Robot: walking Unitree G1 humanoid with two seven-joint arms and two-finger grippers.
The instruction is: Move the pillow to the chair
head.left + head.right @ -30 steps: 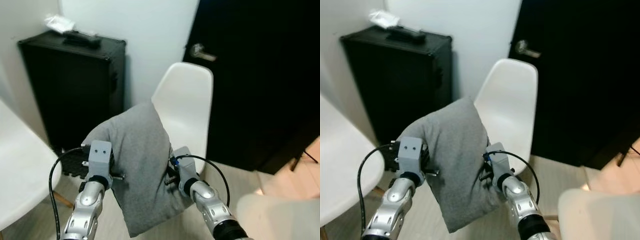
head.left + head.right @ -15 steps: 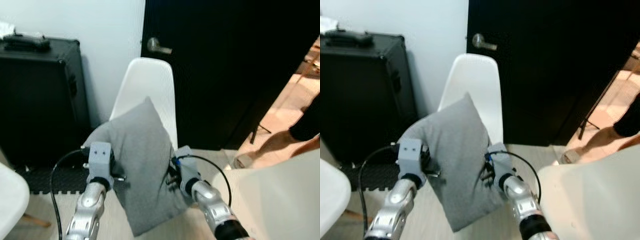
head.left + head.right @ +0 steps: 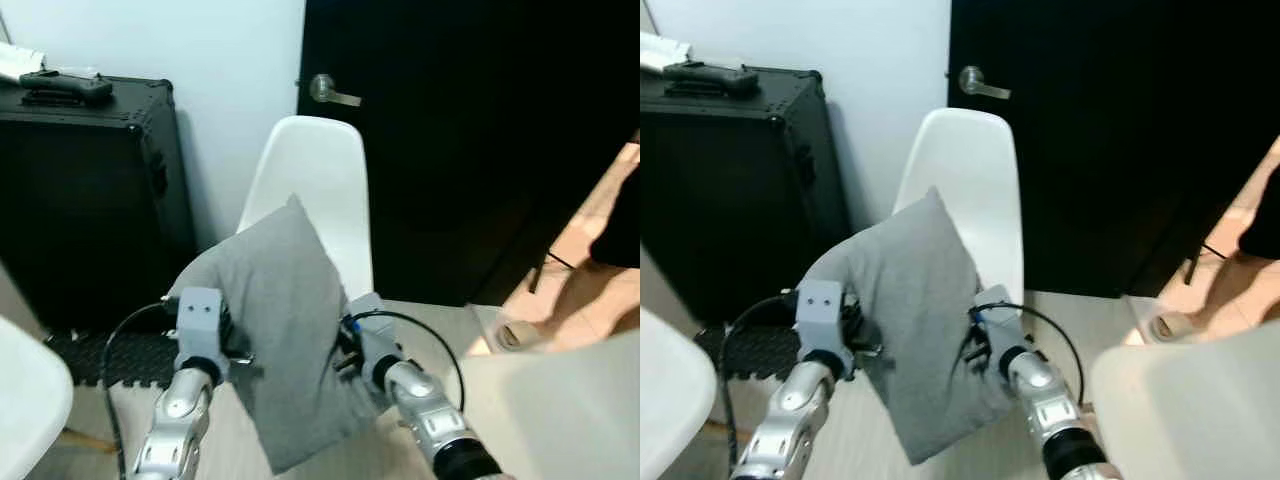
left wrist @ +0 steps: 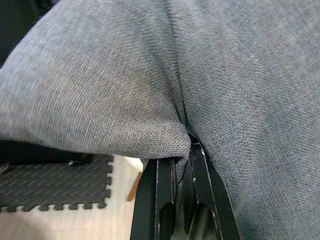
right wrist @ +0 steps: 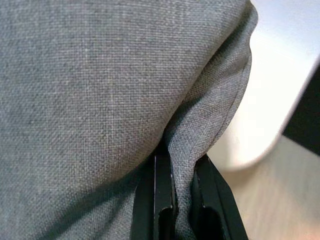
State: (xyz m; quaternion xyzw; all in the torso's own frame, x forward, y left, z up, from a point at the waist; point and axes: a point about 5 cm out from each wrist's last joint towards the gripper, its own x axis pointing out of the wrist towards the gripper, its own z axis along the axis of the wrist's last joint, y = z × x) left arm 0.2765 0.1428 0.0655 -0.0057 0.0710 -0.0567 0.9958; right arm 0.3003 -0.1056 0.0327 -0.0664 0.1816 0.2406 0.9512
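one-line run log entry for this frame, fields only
phase: carry | object: grey pillow, airborne | left tool: pinching fabric | right tool: pinching fabric | target: white chair ahead, seat hidden behind pillow

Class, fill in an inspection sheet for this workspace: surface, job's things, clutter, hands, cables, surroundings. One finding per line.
Surface: pale wood-look floor; black foam mat by the case.
Job's things: grey fabric pillow held in the air in front of the white moulded plastic chair.
Clutter: small dark object on the black hard case.
Hands: left hand and right hand each pinch a pillow fold.
Cables: black cables loop at both wrists.
Surroundings: black door, metal handle, white wall, a person's foot.
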